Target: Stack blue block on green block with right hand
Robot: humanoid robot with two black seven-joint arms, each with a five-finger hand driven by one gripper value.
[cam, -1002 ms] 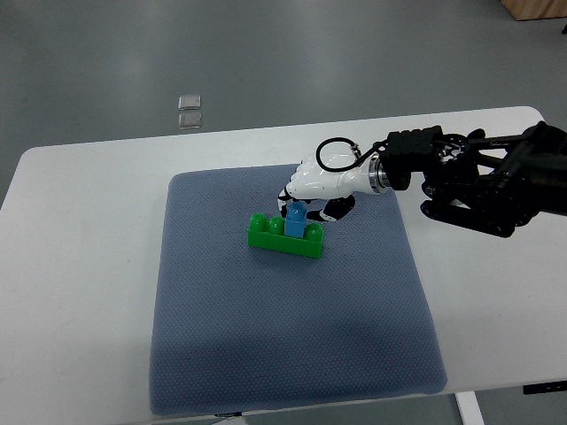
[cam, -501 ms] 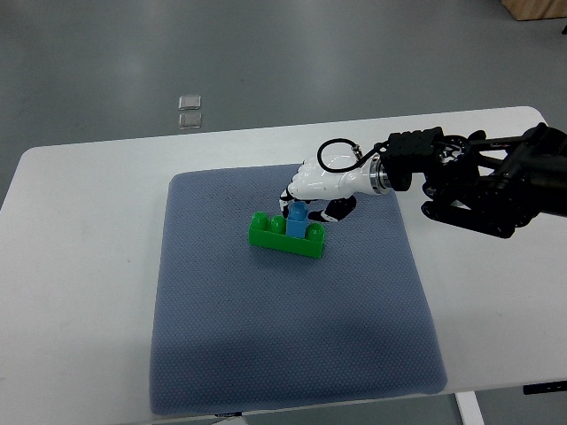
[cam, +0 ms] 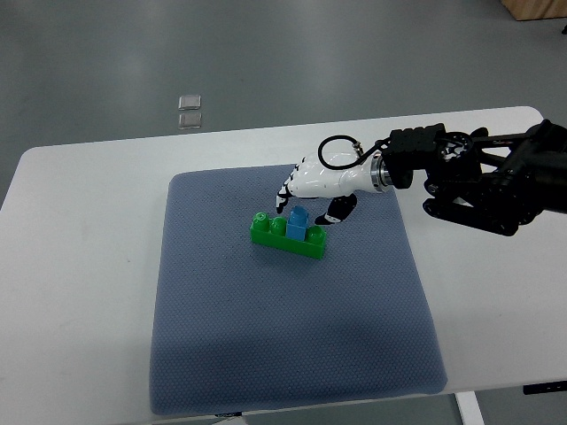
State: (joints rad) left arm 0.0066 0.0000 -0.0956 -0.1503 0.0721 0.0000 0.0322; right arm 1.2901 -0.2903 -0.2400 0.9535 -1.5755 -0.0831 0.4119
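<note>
Grey mat (cam: 292, 336) unchanged — right robot hand (cam: 312, 188) has opened, fingers spread, off blue block (cam: 298, 223) seated on green block (cam: 288, 238).

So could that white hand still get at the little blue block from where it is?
Probably yes: the right hand hovers open just behind the blue block, which sits exposed atop the green block.

Single top view, steep downward, robot's side, over table (cam: 89, 177).
</note>
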